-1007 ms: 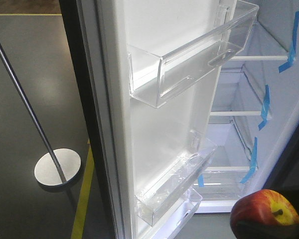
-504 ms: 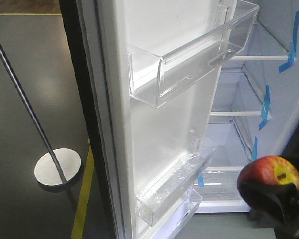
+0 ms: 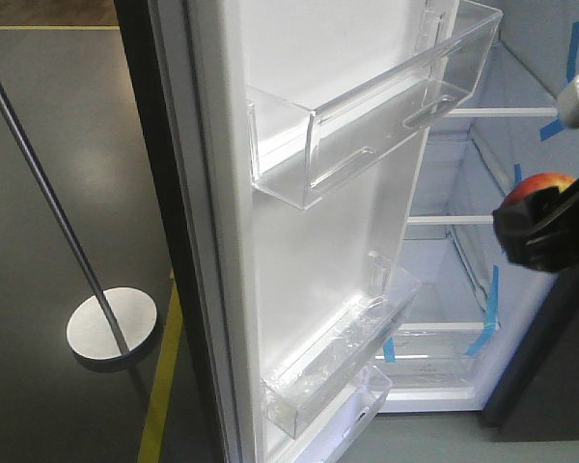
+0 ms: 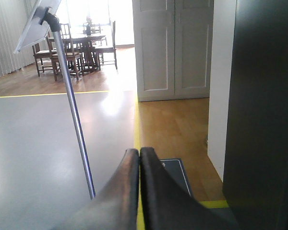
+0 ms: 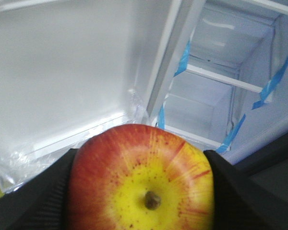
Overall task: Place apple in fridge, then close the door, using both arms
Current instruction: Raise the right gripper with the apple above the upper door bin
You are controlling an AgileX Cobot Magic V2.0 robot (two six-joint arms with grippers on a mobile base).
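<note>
The red apple (image 5: 141,182), with its yellow patch and stem dimple facing the right wrist camera, sits clamped between the black fingers (image 5: 41,201) of my right gripper (image 3: 545,231). In the front view only the apple's top (image 3: 540,182) shows above the gripper, level with the middle shelf of the fridge (image 3: 463,220). The fridge stands open, white inside, with blue tape strips (image 3: 510,207). Its door (image 3: 309,251) is swung wide, showing the white liner and clear bins (image 3: 367,116). My left gripper (image 4: 138,153) is shut and empty, facing across the room beside the fridge's dark outer side (image 4: 261,120).
A thin metal pole (image 3: 48,203) on a round base (image 3: 111,326) stands left of the door. Yellow floor tape (image 3: 164,386) runs beneath the door edge. A pale grey cabinet (image 4: 173,48) and a dining table with chairs (image 4: 81,45) lie beyond the left gripper.
My right gripper has carried the apple up from the bottom right corner to mid-height in front of the fridge shelves. Door and pole have not moved.
</note>
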